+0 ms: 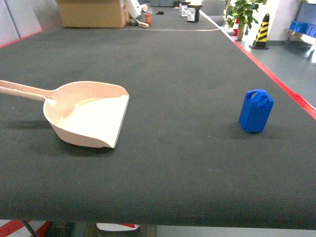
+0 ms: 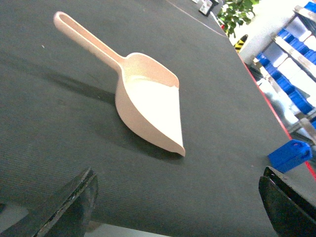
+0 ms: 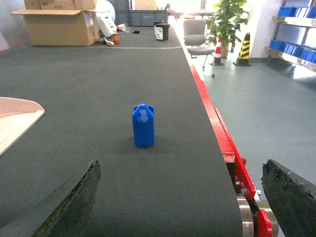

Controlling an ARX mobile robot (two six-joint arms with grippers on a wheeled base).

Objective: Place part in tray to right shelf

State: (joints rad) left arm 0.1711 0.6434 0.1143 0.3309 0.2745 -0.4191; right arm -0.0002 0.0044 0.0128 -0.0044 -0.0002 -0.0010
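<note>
The tray (image 1: pixel 89 116) is lying bare at left. The part (image 3: pixel 143 125) is standing centre frame, beyond the right gripper's (image 3: pixel 180 197) wide-spread fingers (image 3: pixel 74 202); the left gripper (image 2: pixel 177 207) is gaping too.

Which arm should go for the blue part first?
Right. The blue part stands upright directly ahead of the open right tool, on the belt's right side. The left tool, also open, faces the tray instead.
</note>
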